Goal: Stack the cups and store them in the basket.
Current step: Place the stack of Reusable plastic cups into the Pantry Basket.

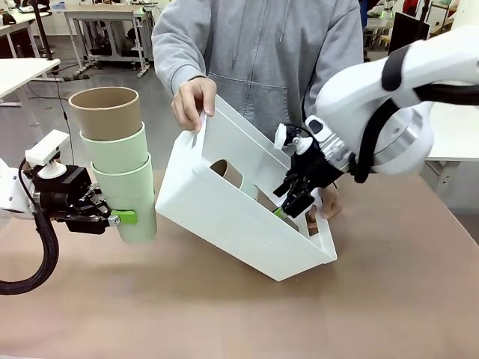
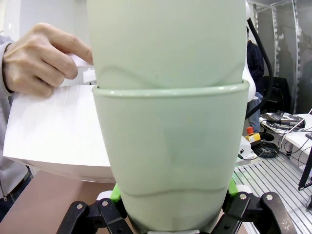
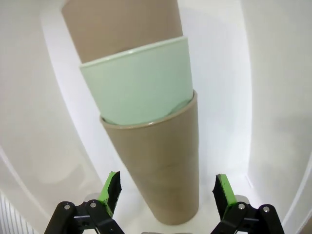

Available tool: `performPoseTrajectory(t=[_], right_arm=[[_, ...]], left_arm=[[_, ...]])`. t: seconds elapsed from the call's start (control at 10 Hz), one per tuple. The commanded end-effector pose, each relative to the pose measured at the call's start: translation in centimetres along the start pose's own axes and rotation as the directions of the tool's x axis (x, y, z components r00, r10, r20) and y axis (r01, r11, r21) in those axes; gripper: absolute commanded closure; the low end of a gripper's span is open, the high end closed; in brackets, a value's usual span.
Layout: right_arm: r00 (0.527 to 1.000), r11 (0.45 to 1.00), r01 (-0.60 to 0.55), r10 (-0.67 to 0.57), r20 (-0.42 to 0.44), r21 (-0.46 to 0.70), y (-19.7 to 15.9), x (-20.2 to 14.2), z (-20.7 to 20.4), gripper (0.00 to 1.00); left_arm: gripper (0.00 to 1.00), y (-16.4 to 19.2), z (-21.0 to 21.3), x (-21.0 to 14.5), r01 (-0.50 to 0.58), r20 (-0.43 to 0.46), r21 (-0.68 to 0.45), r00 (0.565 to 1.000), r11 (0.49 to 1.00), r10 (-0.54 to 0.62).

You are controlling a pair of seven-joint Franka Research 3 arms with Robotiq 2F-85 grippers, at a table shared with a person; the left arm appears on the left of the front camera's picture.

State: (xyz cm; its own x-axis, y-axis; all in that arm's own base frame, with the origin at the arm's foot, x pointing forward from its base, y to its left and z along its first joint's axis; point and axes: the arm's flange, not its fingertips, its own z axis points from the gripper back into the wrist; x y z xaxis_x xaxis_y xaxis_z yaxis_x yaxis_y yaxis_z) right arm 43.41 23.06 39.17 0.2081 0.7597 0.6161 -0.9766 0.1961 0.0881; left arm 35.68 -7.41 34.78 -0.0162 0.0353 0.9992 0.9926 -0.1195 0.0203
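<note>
My left gripper (image 1: 129, 218) is shut on the lowest cup of an upright stack: two mint green cups (image 1: 123, 187) with a tan cup (image 1: 106, 112) on top, held left of the basket. The same mint cups (image 2: 170, 146) sit between that gripper's green pads (image 2: 115, 194). The white basket (image 1: 232, 217) is tilted, and a person's hand (image 1: 193, 101) holds its upper rim. Inside lies a second stack (image 1: 228, 176): a tan cup (image 3: 156, 170), a mint cup (image 3: 136, 83) and another tan one. My right gripper (image 3: 166, 192) is open astride the nearest tan cup, with gaps on both sides.
The person's other hand (image 1: 327, 202) steadies the basket's lower end behind my right gripper (image 1: 290, 203). The basket wall (image 2: 53, 131) and a hand (image 2: 39, 61) are close beside the held stack. The brown table (image 1: 224, 314) lies in front of the basket.
</note>
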Motion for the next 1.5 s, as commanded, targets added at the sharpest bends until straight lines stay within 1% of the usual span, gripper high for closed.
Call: performPoseTrajectory(t=[0.0, 0.1, 0.3, 0.4, 0.6, 0.7, 0.8, 1.0, 1.2, 1.3, 1.4], right_arm=[[0.998, 1.0, 0.005, -0.006, 0.057, 0.013, 0.8, -1.1, 3.3, 0.0], [0.996, 1.0, 0.012, -0.014, 0.085, 0.02, 0.9, -1.5, 5.2, 0.0], [0.984, 0.999, 0.031, -0.033, 0.174, 0.016, 1.2, -2.2, 10.4, 0.0], [0.967, 0.999, 0.043, -0.045, 0.252, 0.015, 1.5, -3.5, 14.0, 0.0], [0.917, 0.999, 0.052, -0.048, 0.396, 0.001, 2.2, -6.7, 20.2, 0.0], [0.892, 0.998, 0.063, -0.046, 0.45, -0.022, 2.3, -8.6, 22.6, 0.0], [0.868, 0.996, 0.079, -0.052, 0.494, -0.034, 2.3, -11.5, 24.5, 0.0], [0.831, 0.991, 0.131, -0.09, 0.549, -0.036, 2.6, -16.8, 26.1, 0.0], [0.811, 0.984, 0.174, -0.128, 0.571, -0.027, 2.0, -20.1, 25.7, 0.0], [0.791, 0.983, 0.174, -0.103, 0.603, -0.059, 1.9, -20.9, 25.6, 0.0], [0.826, 0.982, 0.185, -0.137, 0.547, -0.033, 2.7, -19.8, 26.5, 0.0]], left_arm=[[0.16, 0.0, 0.1, 0.5, 0.013, 0.007, -0.001, 1.0, 1.0, -0.013], [0.16, 0.0, 0.1, 0.5, 0.013, 0.007, -0.001, 1.0, 1.0, -0.013], [0.16, 0.0, 0.1, 0.5, 0.013, 0.007, -0.001, 1.0, 1.0, -0.013], [0.16, 0.0, 0.1, 0.5, 0.013, 0.007, -0.001, 1.0, 1.0, -0.013], [0.16, 0.0, 0.1, 0.5, 0.013, 0.007, -0.001, 1.0, 1.0, -0.013], [0.16, 0.0, 0.1, 0.5, 0.013, 0.007, -0.001, 1.0, 1.0, -0.013], [0.16, 0.0, 0.1, 0.5, 0.013, 0.007, -0.001, 1.0, 1.0, -0.013], [0.16, 0.0, 0.1, 0.5, 0.013, 0.007, -0.001, 1.0, 1.0, -0.013], [0.16, 0.0, 0.1, 0.5, 0.013, 0.007, -0.001, 1.0, 1.0, -0.013], [0.16, 0.0, 0.1, 0.5, 0.013, 0.007, -0.001, 1.0, 1.0, -0.013], [0.16, 0.0, 0.1, 0.5, 0.013, 0.007, -0.001, 1.0, 1.0, -0.013]])
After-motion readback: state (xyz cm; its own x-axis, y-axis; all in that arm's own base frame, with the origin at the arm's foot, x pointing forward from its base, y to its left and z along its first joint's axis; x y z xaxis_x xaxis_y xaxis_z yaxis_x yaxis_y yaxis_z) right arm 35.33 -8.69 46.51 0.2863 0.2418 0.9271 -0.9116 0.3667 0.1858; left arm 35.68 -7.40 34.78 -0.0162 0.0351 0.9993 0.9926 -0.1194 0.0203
